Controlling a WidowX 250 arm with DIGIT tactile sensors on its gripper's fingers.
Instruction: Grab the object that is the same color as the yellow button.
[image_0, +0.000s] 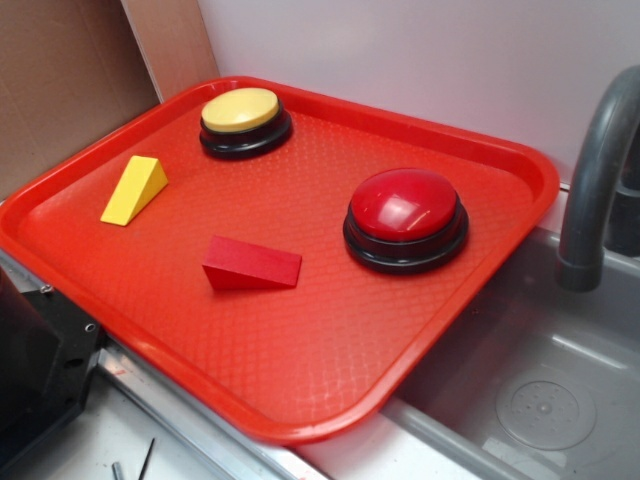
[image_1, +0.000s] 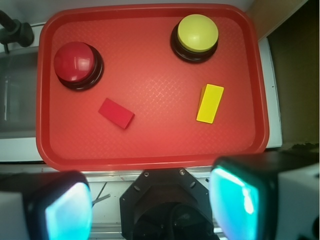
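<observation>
The red tray (image_0: 480, 260) is the largest item, resting with one corner over the edge of a grey sink (image_0: 560, 400); a grey faucet (image_0: 595, 190) rises at the sink's far side. A cardboard panel (image_0: 60, 80) stands behind the tray.

On the tray, the red button (image_0: 405, 215) sits on its black base, upright, toward the sink side. The yellow button (image_0: 243, 118) sits on its own black base near the tray's far corner, well apart from the red one.

The red wedge (image_0: 250, 265) lies on the tray floor between the red button and the tray's near edge, touching neither button.

The yellow wedge (image_0: 133, 190) lies on the tray floor near the rim, beside the yellow button but clear of it. In the wrist view it (image_1: 210, 103) shows as a yellow rectangle just below the yellow button (image_1: 196, 33), well apart from the red wedge (image_1: 116, 113).

My gripper (image_1: 150, 205) hangs high above the near edge of the tray, over the bench margin. Its two fingers (image_1: 67, 212) are spread wide at the lower corners of the wrist view, with nothing between them. No part of it touches the tray or any item on it.
</observation>
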